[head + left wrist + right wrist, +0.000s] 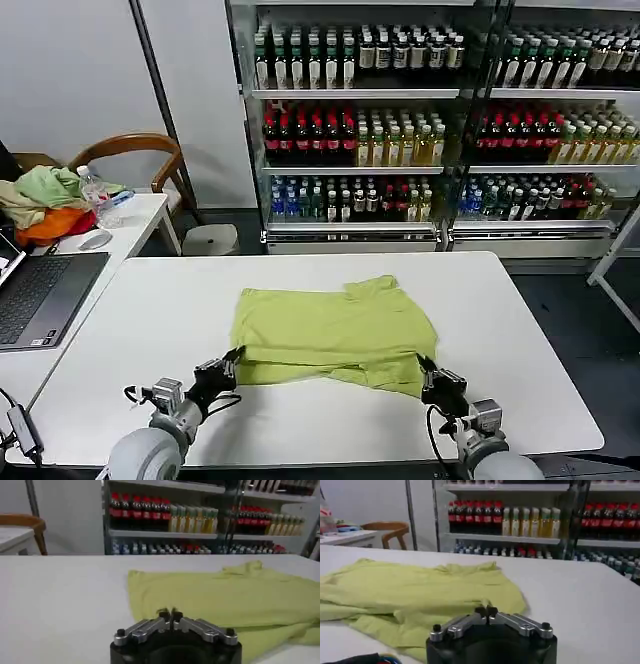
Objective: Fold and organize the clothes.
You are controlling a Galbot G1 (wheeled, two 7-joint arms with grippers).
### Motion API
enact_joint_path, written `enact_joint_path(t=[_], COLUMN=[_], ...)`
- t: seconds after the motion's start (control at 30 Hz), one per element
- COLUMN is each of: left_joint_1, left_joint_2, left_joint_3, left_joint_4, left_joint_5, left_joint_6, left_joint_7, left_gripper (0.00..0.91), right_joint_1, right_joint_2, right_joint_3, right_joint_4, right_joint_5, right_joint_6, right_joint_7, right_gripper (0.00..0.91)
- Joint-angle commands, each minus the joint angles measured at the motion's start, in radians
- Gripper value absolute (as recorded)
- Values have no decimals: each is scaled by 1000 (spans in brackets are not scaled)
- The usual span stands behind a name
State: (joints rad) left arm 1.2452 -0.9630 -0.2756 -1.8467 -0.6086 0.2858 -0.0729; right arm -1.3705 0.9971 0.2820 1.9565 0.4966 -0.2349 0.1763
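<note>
Black fingertips meet on both of my grippers: the left gripper sits at the near left corner of the shirt, the right gripper at its near right corner, and in each wrist view the tips are pressed together with cloth between them, so I read both as closed on the shirt. Just beyond them the lime shirt lies in the middle of the white table, already doubled over once, its near edge rumpled with a lower layer peeking out. I judge it light, limp cotton that will sag and crease rather than hold shape, so I would pinch both layers at the near corners together. Farther off stand the drink shelves.
</note>
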Motion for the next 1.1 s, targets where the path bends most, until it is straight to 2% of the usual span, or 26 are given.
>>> enact_joint_path(t=[0.03, 0.1, 0.13, 0.17, 0.2, 0.37, 0.5, 0.77, 0.9, 1.1], left_joint_1=[-102, -111, -115, -120, -122, -132, -110, 88, 153, 174], left_joint_2=[10, 10, 10, 8, 7, 0, 9, 47, 34, 13], left_joint_3=[40, 51, 60, 70, 75, 70, 22, -82, -85, -66], left_joint_4=[109, 124, 133, 147, 155, 176, 126, -100, -137, -139], left_joint_5=[17, 31, 48, 69, 77, 90, 70, 18, 15, -10], left_joint_6=[-24, -21, -22, -23, -26, -48, -56, -43, 31, 113], left_joint_7=[45, 49, 47, 42, 43, 35, 30, -47, -109, -128], left_gripper=[50, 50, 151, 554, 907, 907, 907, 907, 907, 907], right_joint_1=[32, 41, 45, 49, 51, 70, 61, -93, -164, -233], right_joint_2=[5, 7, 9, 12, 12, 20, 13, -24, -29, -34], right_joint_3=[-29, -36, -38, -40, -41, -32, -1, 74, 97, 90], right_joint_4=[-29, -36, -40, -45, -49, -66, -53, 114, 145, 147], right_joint_5=[6, -1, -10, -24, -24, -23, -7, 19, 19, -2], right_joint_6=[7, 2, -6, -19, -21, -48, -55, -38, -22, -17], right_joint_7=[-36, -33, -28, -18, -16, 29, 42, 51, 52, 52], right_gripper=[0, 0, 50, 504, 907, 907, 907, 907, 907, 907])
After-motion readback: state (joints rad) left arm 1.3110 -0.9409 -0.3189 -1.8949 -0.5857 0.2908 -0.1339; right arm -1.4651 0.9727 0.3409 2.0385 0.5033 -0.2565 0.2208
